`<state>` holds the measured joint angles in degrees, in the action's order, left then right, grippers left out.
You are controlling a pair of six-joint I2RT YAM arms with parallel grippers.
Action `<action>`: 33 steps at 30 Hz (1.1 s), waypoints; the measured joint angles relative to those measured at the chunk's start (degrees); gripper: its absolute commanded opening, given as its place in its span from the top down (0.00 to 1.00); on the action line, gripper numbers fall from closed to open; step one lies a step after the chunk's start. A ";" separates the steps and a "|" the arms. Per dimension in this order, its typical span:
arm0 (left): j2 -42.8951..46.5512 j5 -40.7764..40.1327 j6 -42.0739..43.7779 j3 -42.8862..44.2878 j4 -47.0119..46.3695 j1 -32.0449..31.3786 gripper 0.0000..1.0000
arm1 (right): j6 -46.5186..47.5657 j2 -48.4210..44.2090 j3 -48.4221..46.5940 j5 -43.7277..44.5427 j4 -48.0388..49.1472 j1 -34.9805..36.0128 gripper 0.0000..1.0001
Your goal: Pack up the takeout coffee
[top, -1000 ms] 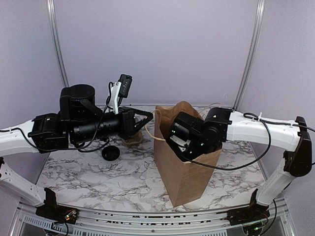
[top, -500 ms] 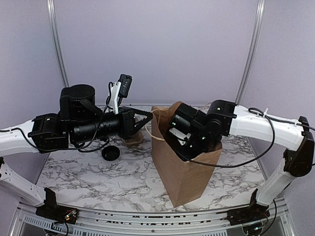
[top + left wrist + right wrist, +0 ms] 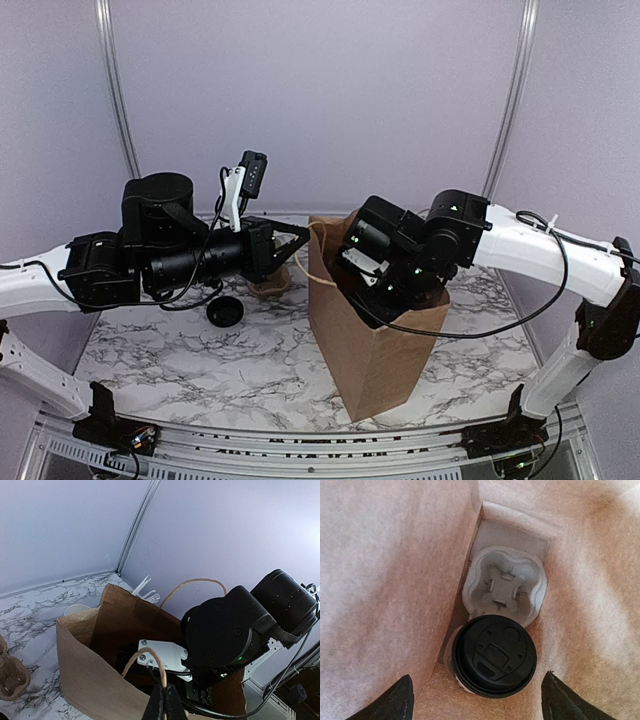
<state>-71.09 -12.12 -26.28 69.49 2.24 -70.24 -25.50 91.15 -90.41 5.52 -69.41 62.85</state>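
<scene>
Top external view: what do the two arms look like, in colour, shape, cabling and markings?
Both have white tubular links and bulky black cylindrical joint housings, with loose black cables. The left arm carries a white bracket with a small black camera. The right arm shows green lights at its wrist. The right tool's fingertips are dark and tapered.

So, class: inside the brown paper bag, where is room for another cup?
Free: the empty socket of the pale moulded-pulp carrier, between the black-lidded white paper cup and the far fold of the brown paper bag. Crowded: bag walls hug that cup.
</scene>
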 measured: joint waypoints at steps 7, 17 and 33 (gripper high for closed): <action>0.00 0.00 0.00 -0.26 -0.72 0.00 1.00 | -0.02 0.00 -2.49 0.68 -1.31 0.09 0.14; 0.00 -0.44 0.00 -0.28 -0.72 0.00 1.00 | 0.02 -0.09 -6.58 1.46 -1.22 0.31 0.14; 0.00 -0.33 0.15 -0.28 -0.74 0.00 1.00 | 0.81 -4.02 -6.62 2.84 5.77 0.31 0.14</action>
<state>-71.09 -12.45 -26.13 69.21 1.50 -70.24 -24.69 87.13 -97.03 8.36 -63.64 63.16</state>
